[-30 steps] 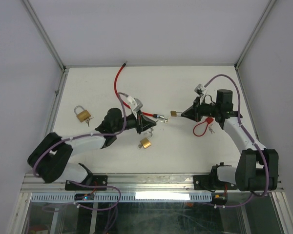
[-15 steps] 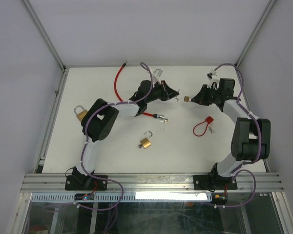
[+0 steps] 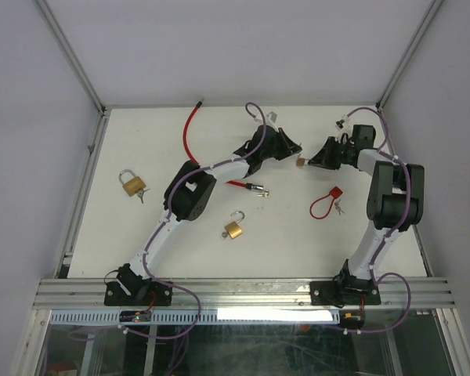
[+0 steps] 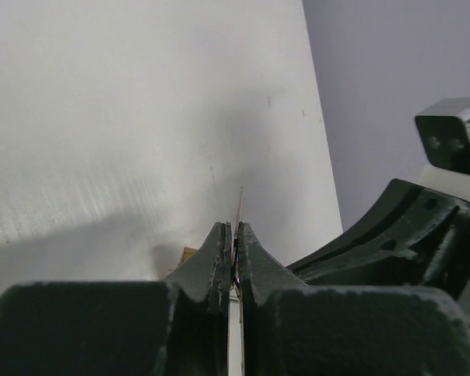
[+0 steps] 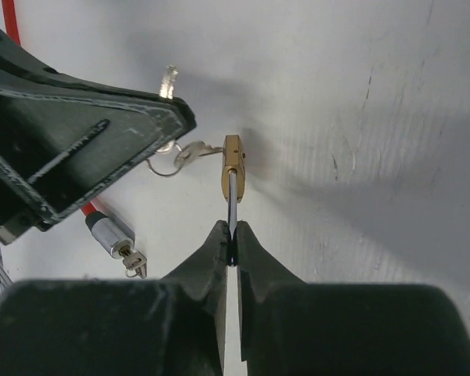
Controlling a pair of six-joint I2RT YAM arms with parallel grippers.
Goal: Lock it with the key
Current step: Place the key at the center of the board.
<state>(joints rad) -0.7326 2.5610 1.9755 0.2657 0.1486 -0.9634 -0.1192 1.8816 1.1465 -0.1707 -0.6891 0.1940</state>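
Closing the key onto the padlock at the far centre of the table (image 3: 141,235).
The left gripper (image 4: 234,231), jaws pressed together on a thin key blade (image 4: 240,205), has advanced right over the last half second, nearly closing the gap to the small brass padlock (image 5: 233,166). A ringed key (image 5: 189,153) touches the padlock's left face, but seating in the keyway cannot be confirmed. The right gripper (image 5: 231,235), jaws pinching the shackle, presents the padlock leftward. Judgement: insertion stage reached, turn not yet made.
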